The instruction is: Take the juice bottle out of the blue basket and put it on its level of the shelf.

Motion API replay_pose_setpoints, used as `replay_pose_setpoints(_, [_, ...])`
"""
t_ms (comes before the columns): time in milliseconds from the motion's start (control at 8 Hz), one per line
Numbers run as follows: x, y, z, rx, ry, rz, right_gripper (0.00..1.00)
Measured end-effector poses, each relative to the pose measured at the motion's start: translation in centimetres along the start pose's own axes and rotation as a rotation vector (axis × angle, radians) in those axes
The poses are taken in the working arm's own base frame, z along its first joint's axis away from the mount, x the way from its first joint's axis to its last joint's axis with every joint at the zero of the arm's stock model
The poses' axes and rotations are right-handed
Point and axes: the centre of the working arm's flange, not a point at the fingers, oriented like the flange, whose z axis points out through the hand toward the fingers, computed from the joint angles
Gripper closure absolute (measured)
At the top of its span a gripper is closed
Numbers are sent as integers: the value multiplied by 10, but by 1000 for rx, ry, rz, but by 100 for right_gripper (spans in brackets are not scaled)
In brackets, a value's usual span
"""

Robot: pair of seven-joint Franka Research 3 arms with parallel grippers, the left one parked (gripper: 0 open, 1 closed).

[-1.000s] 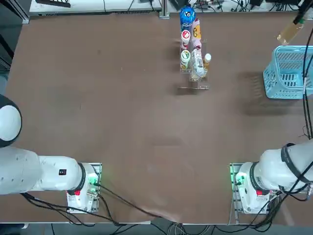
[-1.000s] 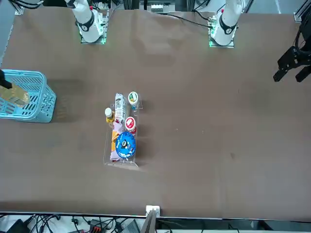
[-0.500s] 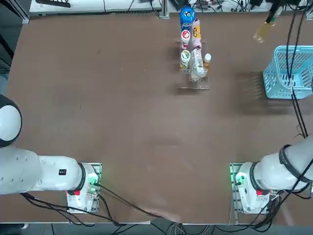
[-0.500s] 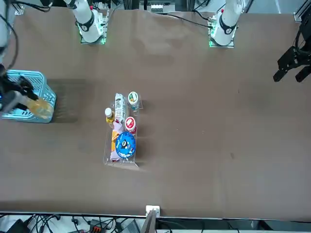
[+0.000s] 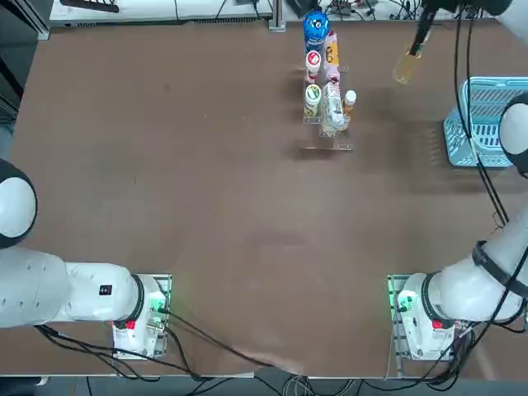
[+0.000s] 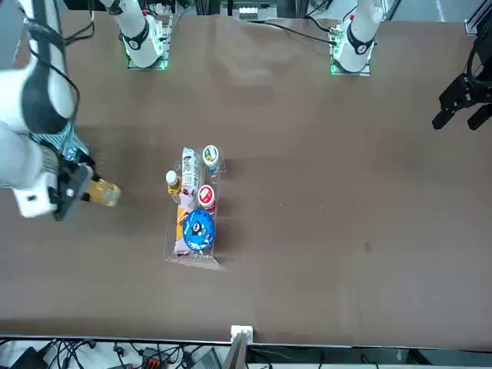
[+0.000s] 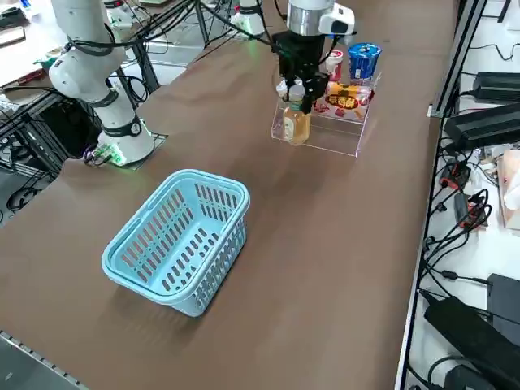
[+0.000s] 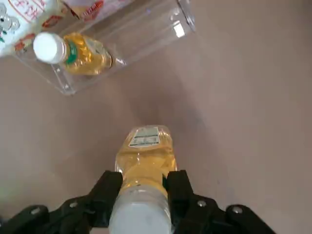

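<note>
Your right pincer (image 8: 151,187) is clenched around the juice bottle (image 8: 147,158), which lies between its fingers, base projecting outward; beyond that base, off to one side, waits the shelf (image 8: 141,39), nearer your right arm

Top view: overhead, looking down, whole table. Front view: across the table, facing the robot. Right side view: raised, diagonal, sharing shelf (image 7: 333,134) with top view. Wrist view: on working arm, close above table (image 8: 253,122).
</note>
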Motion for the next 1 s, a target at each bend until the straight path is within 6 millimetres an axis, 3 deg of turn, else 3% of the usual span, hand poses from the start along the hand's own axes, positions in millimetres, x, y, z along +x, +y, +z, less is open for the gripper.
replay_pose_setpoints(250, [44, -18, 12, -30, 2, -75, 45])
replay_pose_setpoints(625, [105, -38, 45, -86, 20, -181, 45])
replay_pose_setpoints(1000, [136, -46, 72, -133, 28, -274, 45])
